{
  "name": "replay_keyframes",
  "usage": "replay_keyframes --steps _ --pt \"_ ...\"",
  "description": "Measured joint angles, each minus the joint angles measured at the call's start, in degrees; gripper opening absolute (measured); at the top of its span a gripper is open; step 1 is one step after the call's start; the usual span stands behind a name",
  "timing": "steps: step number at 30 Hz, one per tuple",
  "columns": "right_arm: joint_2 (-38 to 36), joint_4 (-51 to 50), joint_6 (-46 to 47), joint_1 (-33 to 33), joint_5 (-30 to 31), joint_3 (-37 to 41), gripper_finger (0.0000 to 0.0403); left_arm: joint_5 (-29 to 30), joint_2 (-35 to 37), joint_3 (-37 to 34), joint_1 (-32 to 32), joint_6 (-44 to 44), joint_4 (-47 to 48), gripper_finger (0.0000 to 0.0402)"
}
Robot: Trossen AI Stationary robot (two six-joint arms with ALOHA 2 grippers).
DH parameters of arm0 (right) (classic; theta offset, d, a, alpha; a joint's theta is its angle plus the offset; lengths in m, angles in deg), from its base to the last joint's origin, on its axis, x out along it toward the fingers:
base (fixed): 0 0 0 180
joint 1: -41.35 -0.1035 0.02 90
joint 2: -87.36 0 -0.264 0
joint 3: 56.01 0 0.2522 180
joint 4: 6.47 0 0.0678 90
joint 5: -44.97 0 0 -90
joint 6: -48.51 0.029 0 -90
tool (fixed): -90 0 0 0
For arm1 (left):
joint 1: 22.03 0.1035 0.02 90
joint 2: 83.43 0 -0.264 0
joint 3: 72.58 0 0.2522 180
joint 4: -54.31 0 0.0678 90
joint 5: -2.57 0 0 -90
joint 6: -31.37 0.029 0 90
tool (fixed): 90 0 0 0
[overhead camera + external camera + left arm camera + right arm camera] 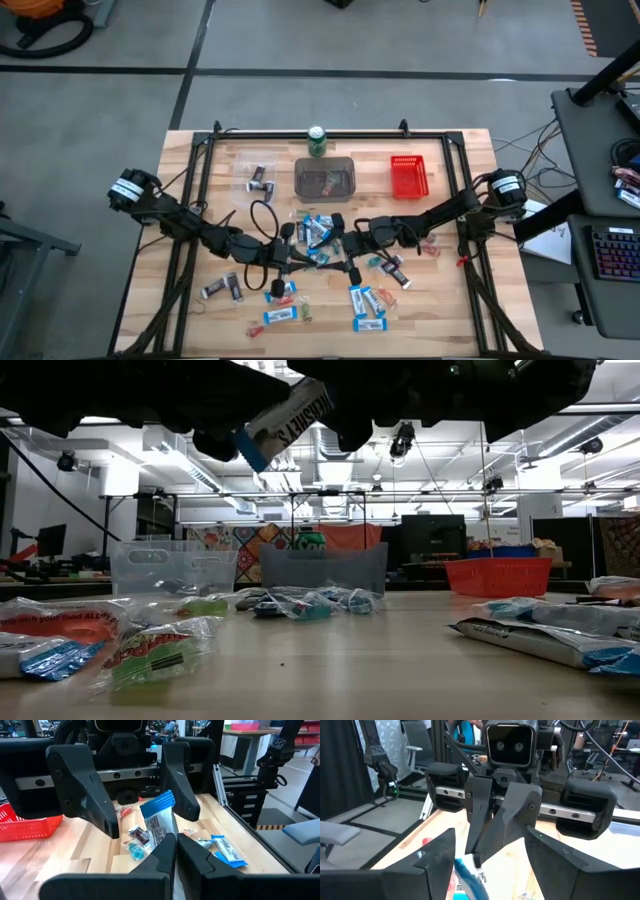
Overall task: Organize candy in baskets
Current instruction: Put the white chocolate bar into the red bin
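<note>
We see the high cam straight down on the whole wooden surface point(180, 200), both arms in frame, floor all round. Low cam sits at surface level, very near the front sweets, facing across to the baskets and the room behind; arms hang at its top edge. Each wrist cam looks fwd past its own fingers, close in, and meets the opposite arm head-on. All four share the mid-surface spot with the blue-and-white bar point(159, 817).

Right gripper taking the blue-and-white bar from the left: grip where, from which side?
The bar's free blue end, coming head-on opposite the left gripper, which pinches the other end. The open right gripper faces it, one finger on either side.
</note>
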Motion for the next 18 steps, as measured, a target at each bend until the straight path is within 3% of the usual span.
replay_keyframes --steps 18 --pt "0.0 -1.7 -0.6 0.0 0.0 0.0 0.0120 0.0 0.0 0.0 0.0 -0.1 -0.3 0.0000"
